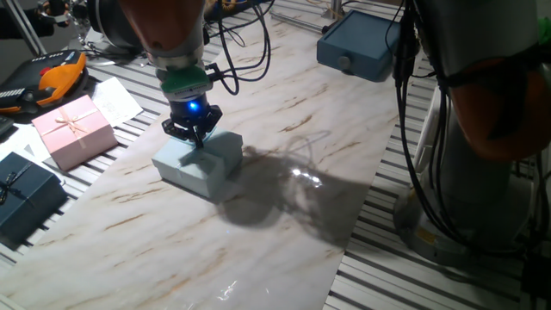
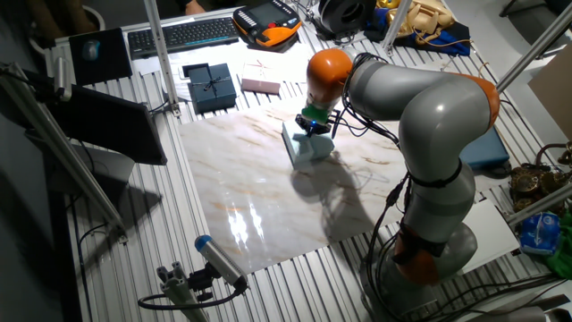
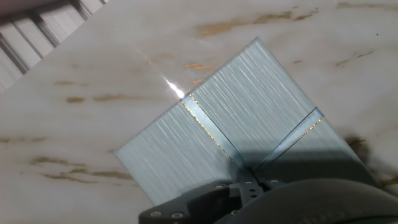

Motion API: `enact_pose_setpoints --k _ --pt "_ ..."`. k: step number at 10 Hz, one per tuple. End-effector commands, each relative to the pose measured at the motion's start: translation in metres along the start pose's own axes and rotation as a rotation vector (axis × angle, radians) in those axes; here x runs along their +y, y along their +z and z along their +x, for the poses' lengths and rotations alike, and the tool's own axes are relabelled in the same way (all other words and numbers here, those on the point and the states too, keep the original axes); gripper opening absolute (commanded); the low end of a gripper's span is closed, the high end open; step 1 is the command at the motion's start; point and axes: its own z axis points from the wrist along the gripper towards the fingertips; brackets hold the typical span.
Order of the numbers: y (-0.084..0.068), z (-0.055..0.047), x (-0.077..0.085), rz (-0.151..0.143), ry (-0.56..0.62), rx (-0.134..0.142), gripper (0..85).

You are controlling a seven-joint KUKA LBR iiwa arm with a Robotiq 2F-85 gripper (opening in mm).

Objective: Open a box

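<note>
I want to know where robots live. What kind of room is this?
Probably a robot lab or workshop. A big robot arm stands at a slatted metal table, with a keyboard, cables and gift boxes like the pale blue box.

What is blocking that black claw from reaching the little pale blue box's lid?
Nothing visible. The tool is right down at the top of the small square pale blue cardboard gift box, where its thin ribbon crosses.

The box (image 1: 200, 162) sits on the slab (image 1: 284, 198) directly under my gripper (image 1: 191, 131). At its nine o'clock lie two other boxes (image 1: 73, 129), seemingly off the slab.
</note>
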Motion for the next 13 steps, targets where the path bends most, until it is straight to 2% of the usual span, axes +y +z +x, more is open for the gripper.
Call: enact_pose_setpoints --k 1,4,7,10,13 --pt "-0.001 0.0 0.0 0.002 -0.004 0.0 0.0" --pt "-0.009 0.0 0.0 0.011 -0.01 0.007 0.0" --pt "-0.013 -0.001 0.002 -0.003 -0.012 0.02 0.0" --pt "-0.029 -0.003 0.005 0.0 -0.019 0.043 0.0" --pt "-0.039 -0.004 0.007 0.003 -0.03 0.05 0.0"
